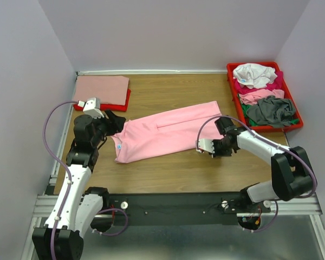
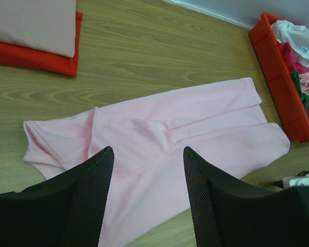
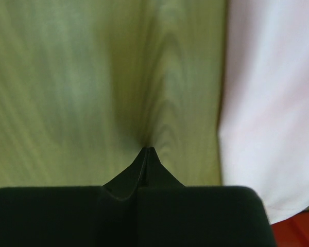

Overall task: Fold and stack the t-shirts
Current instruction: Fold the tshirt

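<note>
A light pink t-shirt (image 1: 168, 132), folded lengthwise into a long strip, lies diagonally across the middle of the table; it also shows in the left wrist view (image 2: 159, 134). My left gripper (image 1: 115, 120) is open and empty well above the shirt's left end (image 2: 148, 150). My right gripper (image 1: 220, 153) is shut and empty by the shirt's right end. In the right wrist view its tip (image 3: 147, 149) is at the bare wood, with the pink cloth (image 3: 268, 113) beside it. A folded salmon shirt (image 1: 102, 89) lies on a folded red one (image 1: 127, 101) at the back left.
A red plastic tray (image 1: 230, 81) at the back right holds crumpled shirts: white (image 1: 254, 75), magenta (image 1: 244, 86), pink (image 1: 260, 96) and grey (image 1: 271, 110). The tray's wall shows in the left wrist view (image 2: 278, 77). Walls close the table at the back and sides.
</note>
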